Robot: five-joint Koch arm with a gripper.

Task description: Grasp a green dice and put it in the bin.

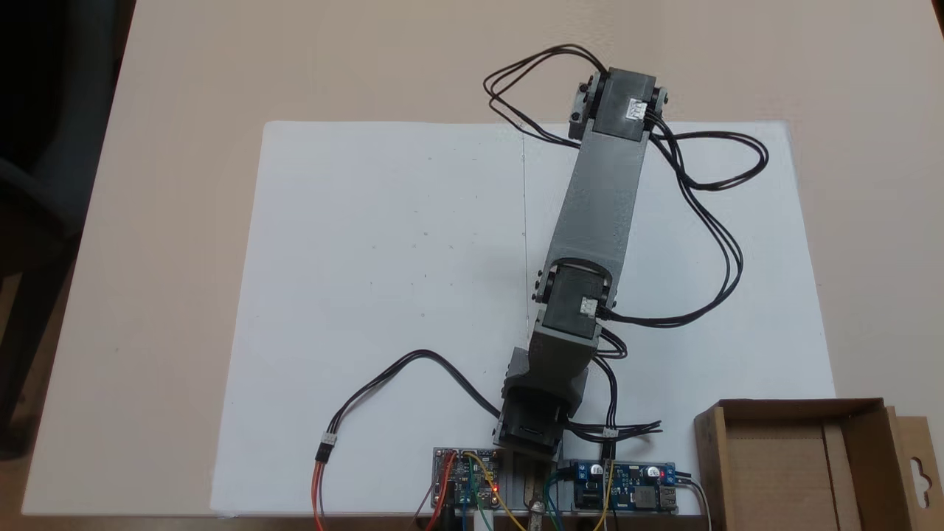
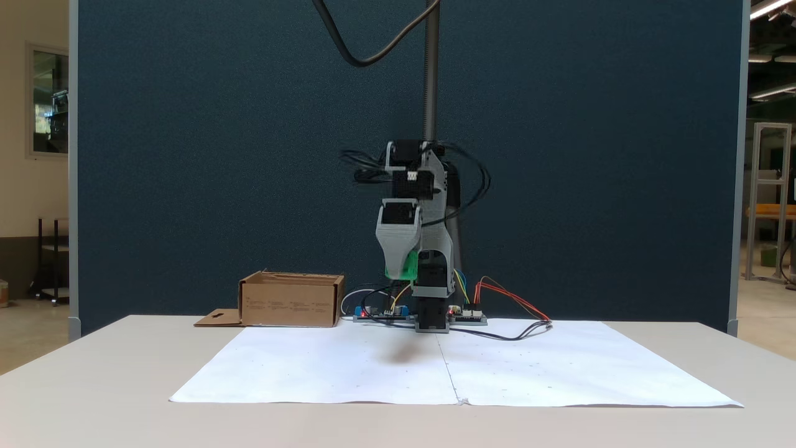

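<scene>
The green dice (image 2: 400, 268) hangs in the air well above the white paper, in front of the arm's base. My gripper (image 2: 405, 271) is shut on it; the grey jaw comes down over its top and left side. Seen from above in a fixed view, the folded arm (image 1: 601, 199) covers both the gripper and the dice. The bin (image 2: 291, 301), a low brown cardboard box, stands on the table to the left of the base and apart from the gripper. From above, the bin (image 1: 709, 464) lies at the bottom right with nothing inside, its hanger-hole flap (image 1: 918, 472) folded outward.
A large white paper sheet (image 1: 383, 280) covers the middle of the table. Two circuit boards (image 1: 466, 479) (image 1: 627, 487) with coloured wires sit beside the arm's base. Black cables (image 1: 708, 221) loop off the arm. A dark blue partition (image 2: 217, 155) stands behind the table.
</scene>
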